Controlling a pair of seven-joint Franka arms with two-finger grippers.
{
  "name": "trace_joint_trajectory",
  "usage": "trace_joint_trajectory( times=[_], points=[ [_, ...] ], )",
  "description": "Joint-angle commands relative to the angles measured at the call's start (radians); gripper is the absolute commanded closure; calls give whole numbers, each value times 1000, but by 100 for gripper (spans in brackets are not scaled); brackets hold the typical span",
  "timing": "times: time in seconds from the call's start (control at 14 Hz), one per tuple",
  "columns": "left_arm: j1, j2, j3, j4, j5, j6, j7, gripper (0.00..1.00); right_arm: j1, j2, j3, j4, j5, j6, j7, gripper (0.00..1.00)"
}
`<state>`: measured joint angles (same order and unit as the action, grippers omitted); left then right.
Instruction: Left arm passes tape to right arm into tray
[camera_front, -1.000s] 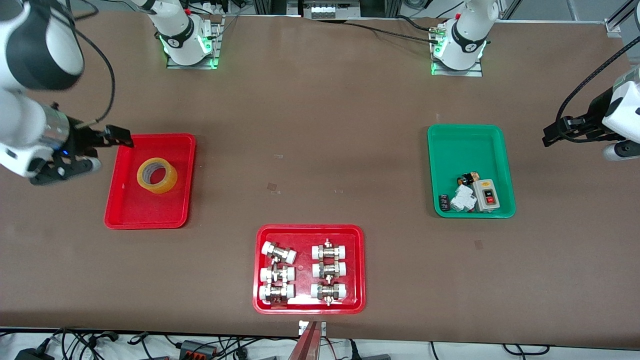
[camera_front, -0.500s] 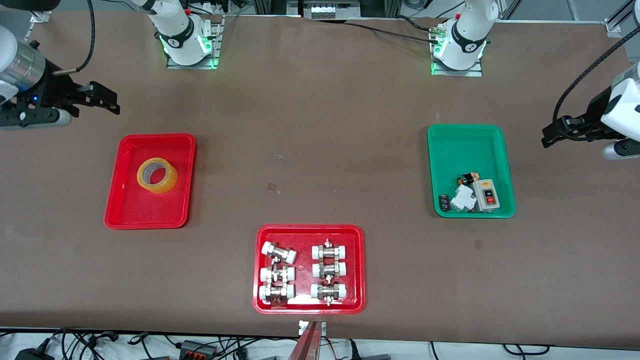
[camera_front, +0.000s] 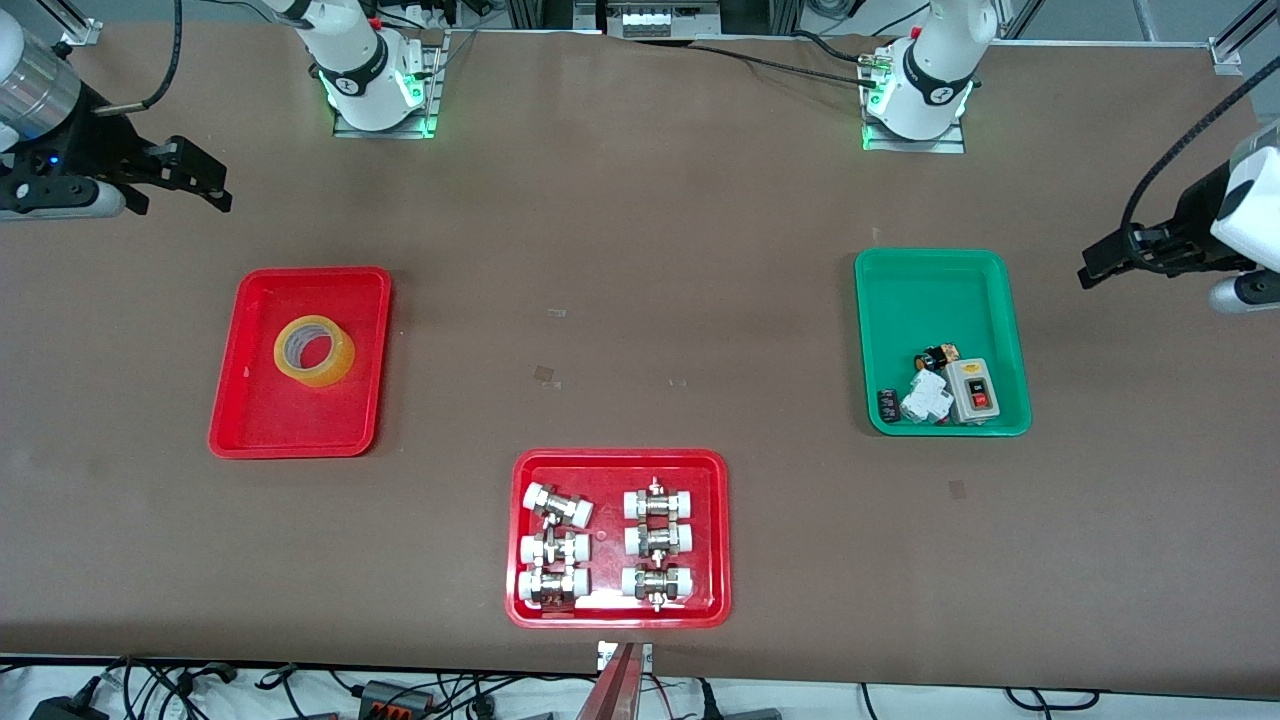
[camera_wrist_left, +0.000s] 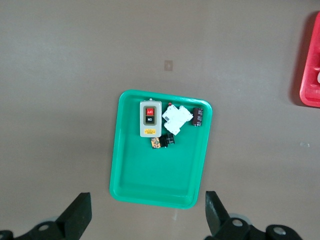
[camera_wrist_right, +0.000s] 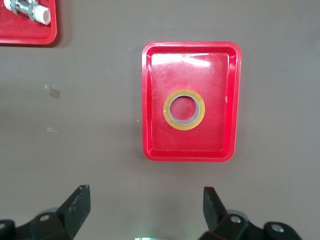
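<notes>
The tape (camera_front: 314, 351) lies flat in the red tray (camera_front: 250, 420). The right gripper (camera_front: 195, 180) hangs wide and empty above the surface (camera_front: 640, 260). The left gripper (camera_front: 1100, 268) is wide too, beside the green tray (camera_front: 940, 270), where a grey switch box (camera_wrist_left: 150, 119) reads "ON".

Both arms run off the front view's sides, the right arm (camera_front: 40, 120) showing only wrist and gripper, the left arm (camera_front: 1240, 210) likewise, while the tray of metal fittings (camera_wrist_right: 25, 22) is cut by each wrist view's edge and the green tray's (camera_front: 940, 290) smaller parts (camera_front: 905, 400) are too small to name.
</notes>
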<state>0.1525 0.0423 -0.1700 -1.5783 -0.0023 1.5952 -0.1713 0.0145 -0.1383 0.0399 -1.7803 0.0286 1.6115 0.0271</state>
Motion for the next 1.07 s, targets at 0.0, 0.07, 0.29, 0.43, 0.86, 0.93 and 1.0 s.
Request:
trace_joint_trajectory(
  times=[0.0, 0.07, 0.29, 0.43, 0.86, 0.93, 1.0],
  points=[
    [-1, -9, 1, 12, -8, -21, 9, 0, -5, 51, 0, 71, -10, -28, 14, 0],
    [-1, -9, 3, 12, -8, -20, 9, 0, -4, 68, 0, 96, -10, -36, 20, 0],
    [-1, -9, 3, 12, -10, -21, 10, 0, -5, 94, 0, 131, -12, -35, 26, 0],
    [-1, -10, 3, 12, -12, -24, 10, 0, -4, 95, 0, 133, -19, -28, 34, 0],
    [-2, -10, 1, 12, -12, -24, 10, 0, -5, 98, -3, 133, -18, -36, 17, 0],
    [-2, -10, 1, 12, -12, -24, 12, 0, -5, 98, -3, 133, -18, -38, 19, 0],
    [-2, -10, 1, 12, -12, -24, 12, 0, -5, 98, -3, 133, -18, -38, 20, 0]
  ],
)
